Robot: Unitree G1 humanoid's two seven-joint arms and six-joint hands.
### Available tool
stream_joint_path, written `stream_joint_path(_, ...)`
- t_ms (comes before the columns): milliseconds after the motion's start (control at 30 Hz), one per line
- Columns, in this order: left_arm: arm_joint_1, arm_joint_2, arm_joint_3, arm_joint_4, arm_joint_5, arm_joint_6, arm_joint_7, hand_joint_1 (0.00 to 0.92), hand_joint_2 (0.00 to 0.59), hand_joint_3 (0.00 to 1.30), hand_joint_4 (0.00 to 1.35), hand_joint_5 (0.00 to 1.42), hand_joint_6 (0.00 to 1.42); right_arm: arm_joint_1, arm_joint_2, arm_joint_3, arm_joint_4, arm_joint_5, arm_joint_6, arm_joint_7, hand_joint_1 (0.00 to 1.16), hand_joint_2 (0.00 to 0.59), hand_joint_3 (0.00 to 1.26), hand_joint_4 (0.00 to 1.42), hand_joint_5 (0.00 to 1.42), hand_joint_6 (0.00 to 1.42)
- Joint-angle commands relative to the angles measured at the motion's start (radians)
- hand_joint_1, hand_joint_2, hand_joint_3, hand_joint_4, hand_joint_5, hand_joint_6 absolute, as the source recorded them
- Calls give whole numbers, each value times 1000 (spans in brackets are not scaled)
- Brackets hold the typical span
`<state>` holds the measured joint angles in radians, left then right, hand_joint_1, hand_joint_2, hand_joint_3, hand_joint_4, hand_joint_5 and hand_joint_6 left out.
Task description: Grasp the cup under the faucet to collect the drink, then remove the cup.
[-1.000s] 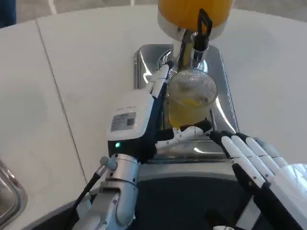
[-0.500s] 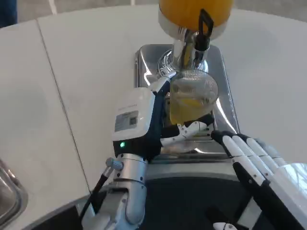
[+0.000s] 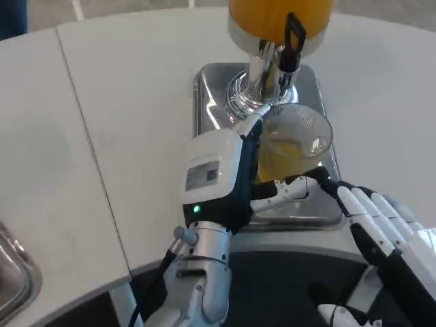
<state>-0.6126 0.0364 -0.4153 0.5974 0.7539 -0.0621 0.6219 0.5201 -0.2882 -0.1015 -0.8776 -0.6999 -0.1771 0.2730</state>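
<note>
Since the earlier frames the left hand (image 3: 235, 174) has drawn the cup (image 3: 294, 146) down and rightward, off from under the faucet (image 3: 283, 61). It grasps the clear ribbed cup, part-filled with orange drink, over the steel tray (image 3: 211, 88). The right hand (image 3: 381, 228) lies with fingers extended, holding nothing.

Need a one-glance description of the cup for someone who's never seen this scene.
Start at the orange drink dispenser at the top, standing on a shiny steel drip tray. Just below and right of its black-handled faucet, the left hand grips the cup. It is the one clear, ribbed thing there, partly filled with orange drink.
</note>
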Motion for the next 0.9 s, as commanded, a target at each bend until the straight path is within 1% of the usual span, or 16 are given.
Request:
stream_joint_path(33, -10, -20, -10, 7, 10, 27, 14, 265, 27, 281, 356, 744, 947, -10, -3, 1, -6, 12, 16, 18, 300, 437, 0, 0, 0, 0)
stream_joint_path(100, -13, -26, -7, 9, 8, 33, 25, 262, 26, 313, 400, 797, 1014, -12, -3, 0, -8, 15, 20, 22, 302, 437, 0, 0, 0, 0)
stream_joint_path(167, -17, -40, 2, 14, -2, 35, 42, 271, 31, 366, 474, 872, 1096, -10, -4, -2, -10, 20, 25, 27, 301, 439, 0, 0, 0, 0)
stream_joint_path(267, -22, -61, 15, 24, -17, 35, 68, 325, 38, 571, 736, 1070, 1319, 0, -2, -10, -15, 28, 32, 30, 299, 441, 0, 0, 0, 0)
stream_joint_path(300, -23, -65, 18, 27, -20, 34, 73, 348, 41, 667, 837, 1165, 1403, 4, -1, -12, -17, 29, 34, 31, 299, 442, 0, 0, 0, 0)
stream_joint_path(333, -24, -70, 22, 29, -25, 34, 79, 366, 42, 740, 903, 1230, 1420, 7, 0, -14, -18, 31, 36, 32, 298, 442, 0, 0, 0, 0)
stream_joint_path(400, -28, -81, 31, 37, -32, 34, 94, 391, 42, 842, 1015, 1349, 1424, 16, 3, -16, -22, 32, 42, 33, 300, 441, 0, 0, 0, 0)
stream_joint_path(467, -32, -86, 37, 44, -39, 34, 102, 415, 52, 923, 1100, 1417, 1424, 20, 6, -13, -24, 32, 47, 34, 301, 440, 0, 0, 0, 0)
stream_joint_path(533, -36, -86, 43, 48, -43, 40, 105, 476, 62, 967, 1152, 1424, 1424, 21, 9, -10, -25, 30, 53, 36, 300, 442, 0, 0, 0, 0)
stream_joint_path(700, -34, -83, 56, 51, -54, 41, 106, 583, 86, 1035, 1196, 1424, 1424, 0, 9, -4, -27, 29, 79, 51, 297, 443, 0, 0, 0, 0)
stream_joint_path(900, -33, -71, 66, 28, -68, 5, 108, 601, 84, 1055, 1198, 1424, 1424, -13, 5, 8, -21, 23, 97, 62, 296, 444, 0, 0, 0, 0)
